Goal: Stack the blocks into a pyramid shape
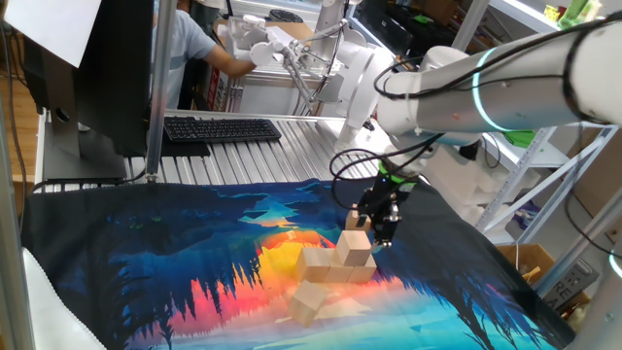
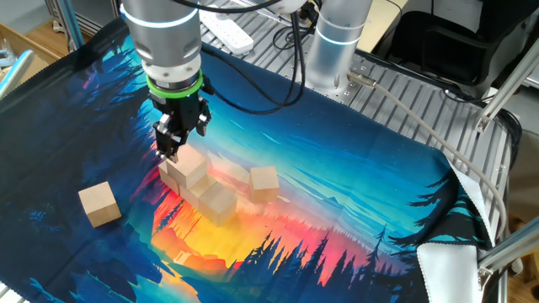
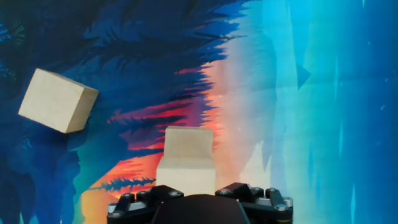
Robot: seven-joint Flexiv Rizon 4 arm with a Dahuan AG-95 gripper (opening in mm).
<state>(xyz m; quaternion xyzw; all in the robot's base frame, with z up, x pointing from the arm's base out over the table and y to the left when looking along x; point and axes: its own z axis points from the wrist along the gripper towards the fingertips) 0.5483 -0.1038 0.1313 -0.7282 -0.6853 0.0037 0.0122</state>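
Cloth (image 2: pixel 354 194) of painted sunset forest over ribbed metal table (image 1: pixel 262 156), tool (image 2: pixel 168 145) opening unclear above blocks (image 2: pixel 202 187).

The pincer (image 2: pixel 168 151) hung just above the stacked blocks (image 2: pixel 198 181), which blocked descent there. Open cloth lay between them and the lone block (image 2: pixel 99 204), well apart.

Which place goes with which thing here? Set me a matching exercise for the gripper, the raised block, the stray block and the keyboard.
Things:
1. gripper
2. raised block
3. stray block
4. keyboard

Places:
A. alone on the cloth, apart from the cluster
B. on the metal table beyond the cloth
C. resting on top of the cluster
D. hanging just above the cluster's end

Pairs: 1-D; 2-C; 3-A; 4-B
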